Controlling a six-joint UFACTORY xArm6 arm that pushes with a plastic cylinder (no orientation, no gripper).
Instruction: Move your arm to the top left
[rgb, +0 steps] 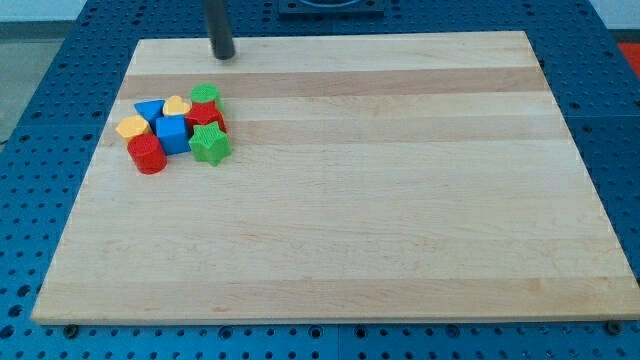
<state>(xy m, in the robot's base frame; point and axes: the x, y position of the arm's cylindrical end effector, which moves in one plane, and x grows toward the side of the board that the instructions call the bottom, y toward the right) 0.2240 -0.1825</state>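
Observation:
My rod comes down from the view's top, and my tip (223, 55) rests near the board's top edge, left of centre. A tight cluster of blocks lies below and to the left of it. The cluster holds a green cylinder (205, 94), a yellow heart (176, 104), a blue triangle (149, 109), a red star (205, 113), a yellow pentagon (131, 127), a blue cube (171, 133), a green star (209, 144) and a red cylinder (147, 154). My tip touches none of them.
The wooden board (400, 200) lies on a blue perforated table (30, 120). The blocks sit near the board's left edge.

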